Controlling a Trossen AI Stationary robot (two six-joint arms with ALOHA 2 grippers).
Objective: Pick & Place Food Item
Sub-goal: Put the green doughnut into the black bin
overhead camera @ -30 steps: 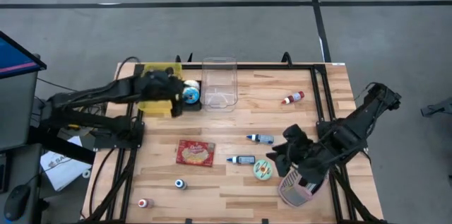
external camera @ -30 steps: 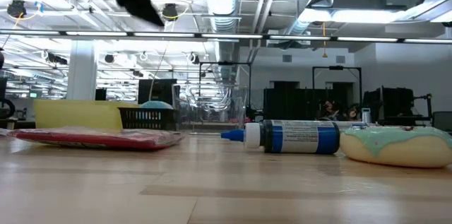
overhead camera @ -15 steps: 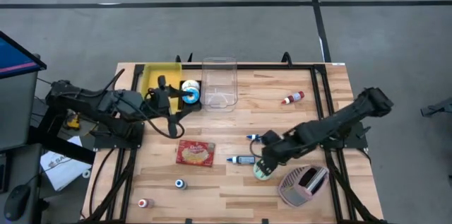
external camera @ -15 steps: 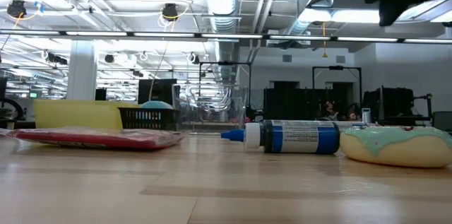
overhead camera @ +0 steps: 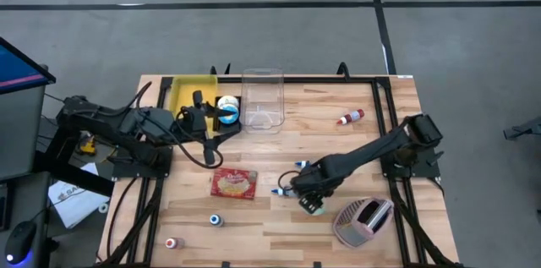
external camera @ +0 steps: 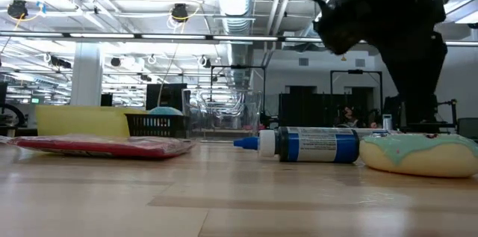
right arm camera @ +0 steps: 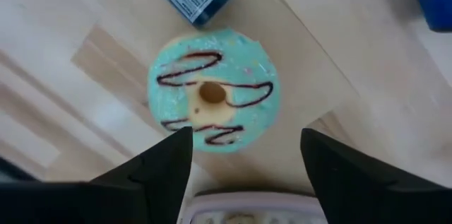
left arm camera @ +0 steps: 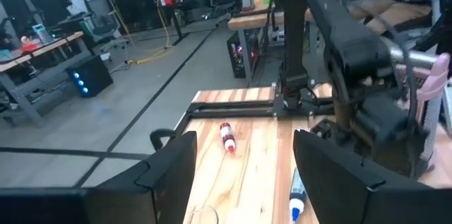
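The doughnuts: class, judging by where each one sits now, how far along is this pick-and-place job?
Done: one blue-iced doughnut already lies in the black basket by the yellow bin.
In hand: the right gripper hovers over the mint doughnut, jaws open, nothing gripped yet.
Left: grasping, lifting and placing it. The left gripper waits near the basket.

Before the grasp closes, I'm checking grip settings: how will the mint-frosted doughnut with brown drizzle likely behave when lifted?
The mint-frosted doughnut with brown drizzle lies flat, so it probably won't roll. Its rounded, glossy-looking edge may slip between the fingers of the open right end effector poised above it. It looks small and ring-shaped, so likely light.
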